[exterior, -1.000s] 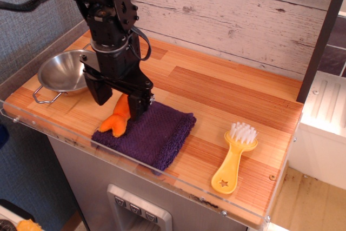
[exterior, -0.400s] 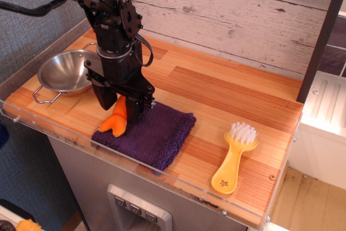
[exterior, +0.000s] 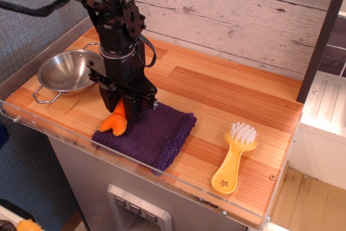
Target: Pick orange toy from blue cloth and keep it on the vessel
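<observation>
The orange toy (exterior: pixel 114 124) lies on the left corner of the blue cloth (exterior: pixel 154 133), with its forked tail pointing toward the table's front edge. My gripper (exterior: pixel 122 110) stands straight down over the toy. Its black fingers are closed against both sides of the toy's upper end, which they partly hide. The toy still rests on the cloth. The vessel (exterior: pixel 64 73), a shiny steel bowl with wire loop handles, stands empty to the left of the gripper and just behind the cloth's corner.
A yellow brush (exterior: pixel 234 157) with white bristles lies on the wooden table to the right of the cloth. A clear plastic rim (exterior: pixel 48 133) runs along the table's front edge. A plank wall stands behind.
The fingers have drawn together from a wide spread to a narrow grip on the toy's upper end. The gripper has lowered slightly. The toy and the cloth have not moved.
</observation>
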`<state>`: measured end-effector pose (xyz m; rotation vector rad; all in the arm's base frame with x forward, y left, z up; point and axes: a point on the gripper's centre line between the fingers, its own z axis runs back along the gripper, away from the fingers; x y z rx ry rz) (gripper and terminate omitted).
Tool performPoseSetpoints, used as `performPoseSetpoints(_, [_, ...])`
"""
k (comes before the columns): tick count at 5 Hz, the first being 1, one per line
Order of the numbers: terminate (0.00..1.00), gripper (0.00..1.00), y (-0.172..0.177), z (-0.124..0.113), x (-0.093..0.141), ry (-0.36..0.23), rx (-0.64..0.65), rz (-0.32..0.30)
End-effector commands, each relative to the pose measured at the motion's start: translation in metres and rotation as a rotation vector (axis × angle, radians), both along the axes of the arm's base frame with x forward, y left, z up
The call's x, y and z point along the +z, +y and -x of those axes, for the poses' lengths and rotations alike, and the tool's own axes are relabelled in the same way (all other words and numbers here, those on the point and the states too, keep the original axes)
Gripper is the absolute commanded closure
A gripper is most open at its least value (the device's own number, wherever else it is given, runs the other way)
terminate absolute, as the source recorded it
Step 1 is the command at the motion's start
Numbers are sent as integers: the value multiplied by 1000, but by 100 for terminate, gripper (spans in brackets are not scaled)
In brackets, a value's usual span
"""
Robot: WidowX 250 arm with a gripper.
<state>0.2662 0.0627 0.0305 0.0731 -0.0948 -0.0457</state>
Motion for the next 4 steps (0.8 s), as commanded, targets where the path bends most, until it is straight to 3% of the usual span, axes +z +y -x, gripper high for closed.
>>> performPoseSetpoints(1, [0, 100, 60, -8, 72, -121, 76, -13])
performPoseSetpoints(2, [0, 100, 105, -10, 67, -89, 142, -13])
performPoseSetpoints(4, [0, 100, 143, -12, 36, -19, 167, -1])
